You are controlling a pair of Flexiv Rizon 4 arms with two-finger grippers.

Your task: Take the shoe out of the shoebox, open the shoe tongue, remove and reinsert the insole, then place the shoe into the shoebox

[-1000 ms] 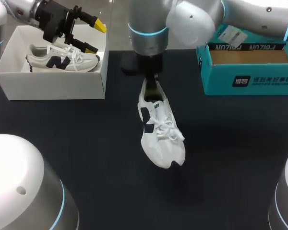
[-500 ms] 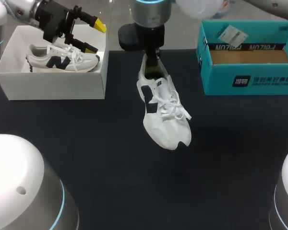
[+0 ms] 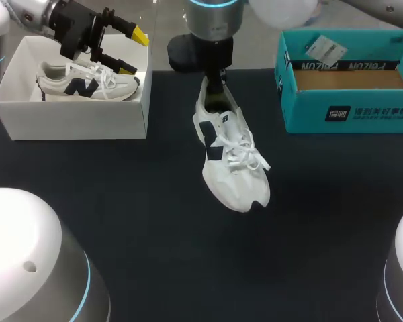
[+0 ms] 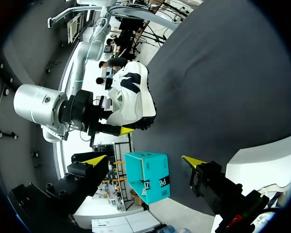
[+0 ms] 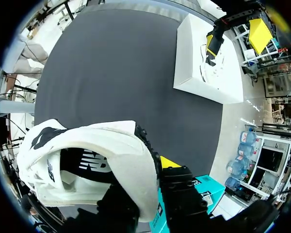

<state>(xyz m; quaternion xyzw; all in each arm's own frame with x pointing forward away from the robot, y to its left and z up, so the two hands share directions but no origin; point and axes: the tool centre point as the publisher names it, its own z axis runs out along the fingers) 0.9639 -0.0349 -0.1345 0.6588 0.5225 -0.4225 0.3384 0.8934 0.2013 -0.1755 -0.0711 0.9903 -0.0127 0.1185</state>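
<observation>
R gripper (image 5: 148, 177): one yellow tip (image 5: 169, 162) visible just outside shoe (image 5: 97, 145) heel, other finger buried in collar. Toe end, farthest from claw, hidden behind shoe's upper. Teal box (image 5: 203, 187) mostly behind claw body. Head cam: fingertips lost behind heel.

White navy-marked shoe (image 3: 230, 161) held aloft by heel, near teal shoebox (image 3: 369, 113).

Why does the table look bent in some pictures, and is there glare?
Left wrist view: the fisheye lens bows the table, and the room behind the held shoe glares white. Right wrist view: same bowing, shoe looms huge. Head view: teal box edges straight, light even.
</observation>
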